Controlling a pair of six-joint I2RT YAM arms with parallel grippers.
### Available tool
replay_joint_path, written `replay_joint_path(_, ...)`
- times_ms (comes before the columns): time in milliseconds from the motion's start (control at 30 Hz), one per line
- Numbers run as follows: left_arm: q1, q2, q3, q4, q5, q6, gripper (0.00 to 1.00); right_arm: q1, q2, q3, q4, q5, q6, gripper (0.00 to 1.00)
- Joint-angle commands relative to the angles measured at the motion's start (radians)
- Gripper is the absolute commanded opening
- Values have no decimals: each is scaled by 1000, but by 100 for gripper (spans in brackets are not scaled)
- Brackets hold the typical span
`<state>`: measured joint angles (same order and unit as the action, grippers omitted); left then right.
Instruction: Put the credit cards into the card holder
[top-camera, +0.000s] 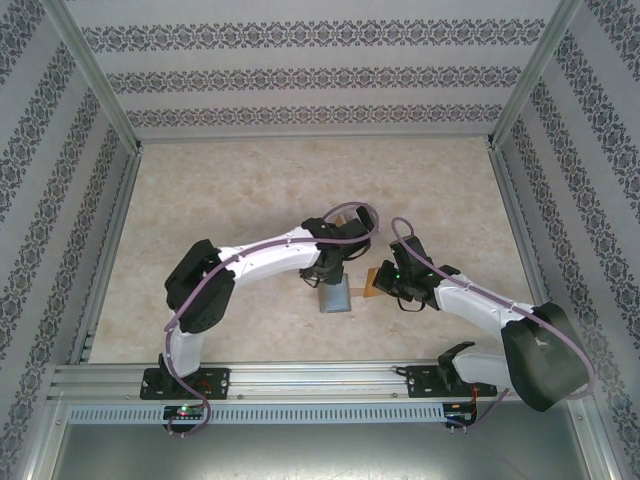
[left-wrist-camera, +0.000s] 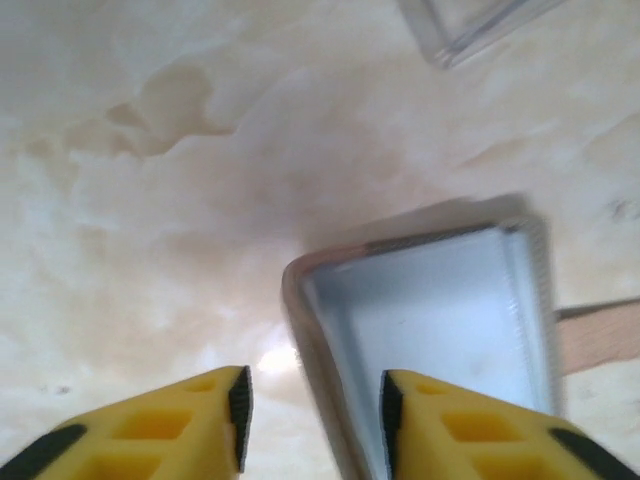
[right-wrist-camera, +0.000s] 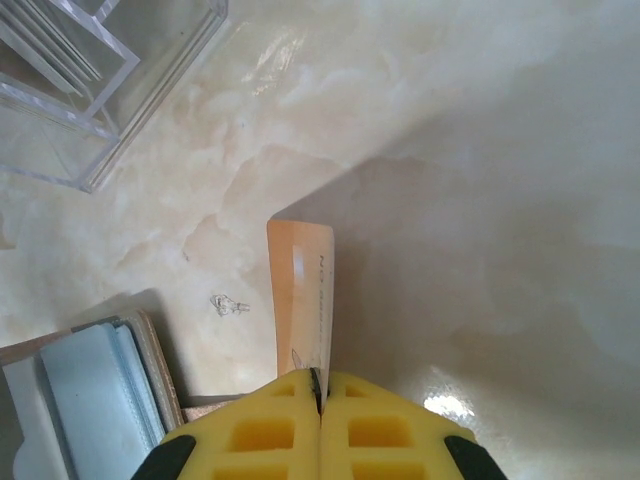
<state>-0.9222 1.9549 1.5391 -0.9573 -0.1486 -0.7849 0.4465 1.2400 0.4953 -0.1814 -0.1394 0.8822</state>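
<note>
The left gripper is held partly open, its fingers set either side of the raised left edge of the grey card holder, which lies on the surface below the outstretched, downward-bent left arm. The right gripper is clamped on one end of the orange credit card, held on edge just beside the holder, its long axis running straight out from the fingertips.

**Hidden, cropped, blurred**

From above, hard to make out much of flat grey folding card holder, top edge covered by left gripper. In left wrist view, smeared at far rim and cut by lower edge. Cropped by top-left corner of right wrist view: clear plastic box. Lost between fingers of right gripper: near end of thin tan-orange credit card.
</note>
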Motion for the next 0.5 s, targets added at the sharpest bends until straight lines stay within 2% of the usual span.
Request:
replay_joint_path(0,10,-88,-78,20,-35,-25,21,-14,26,-10,-104,65,-31,2)
replay_joint_path(33,13,-109,-101,44,-28,-21,15,-14,27,-6,-105,64,-33,2)
replay_joint_path(200,47,-185,-224,190,35,10,0,-14,-7,25,-100,9,-52,2)
replay_joint_path(367,118,-277,-422,500,207,-15,0,-7,-129,71,-132,-3,-98,2)
replay_joint_path(467,159,-298,-499,634,293,-44,0,-6,-171,76,-94,-80,-138,2)
